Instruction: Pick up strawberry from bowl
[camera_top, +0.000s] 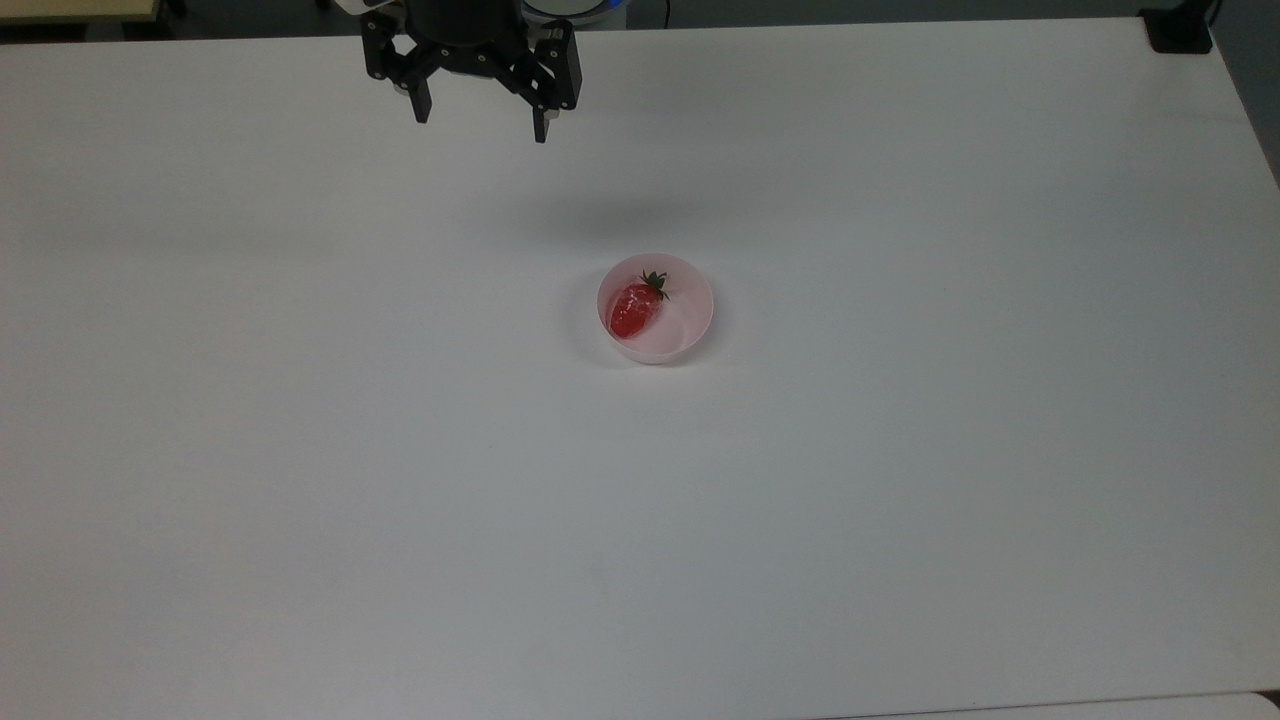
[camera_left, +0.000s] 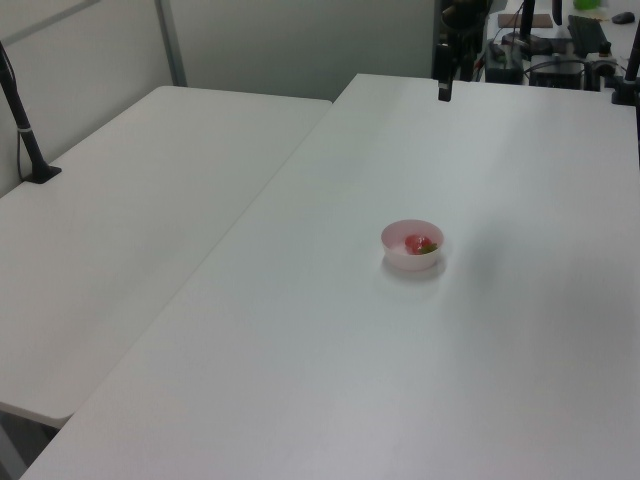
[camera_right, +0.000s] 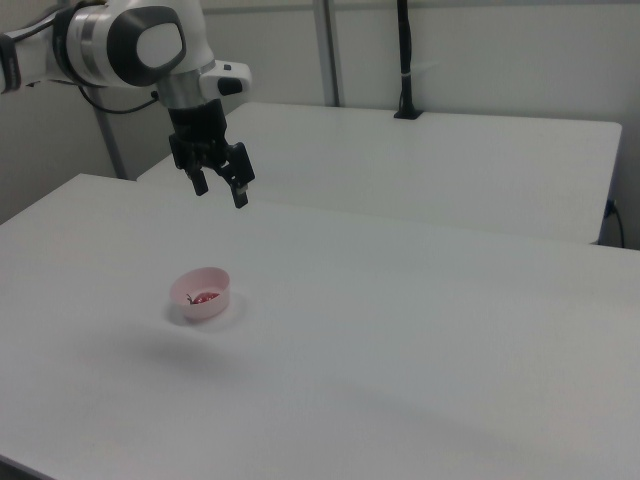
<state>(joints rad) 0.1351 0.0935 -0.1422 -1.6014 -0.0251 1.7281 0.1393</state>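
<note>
Your end effector (camera_top: 481, 128) is hanging in the air over the far part of the white tabletop (camera_top: 900, 500). In the top view it is sitting near the top edge, at about 11 o'clock from the bowl (camera_top: 691, 322). Its two black fingers (camera_top: 541, 128) are standing wide apart and pointing down, and nothing is sitting between them. It is well apart from the bowl and is not touching the tabletop.

In the right view you are seeing the end effector (camera_right: 221, 193) hanging from the white and grey arm (camera_right: 120, 45), high above the bowl (camera_right: 214, 298), at about 12 o'clock from it. In the left view one dark finger (camera_left: 444, 88) is poking down near the far edge of the tabletop (camera_left: 330, 380).

The little pink bowl is sitting upright near the middle of the tabletop. The strawberry (camera_top: 633, 308) is lying inside it. In the top view the red berry is leaning on the bowl's wall at about 9 o'clock, and its green leafy cap is pointing to about 1 o'clock. The rest of the bowl's floor is showing bare and pale. In the left view the strawberry (camera_left: 417, 243) is looking like a small red spot inside the bowl (camera_left: 398, 259), and in the right view the strawberry (camera_right: 204, 297) is just peeking over the rim.

A soft grey shadow (camera_top: 610, 220) is lying on the tabletop between the end effector and the bowl. A second white table (camera_left: 120, 250) is standing beside yours.
</note>
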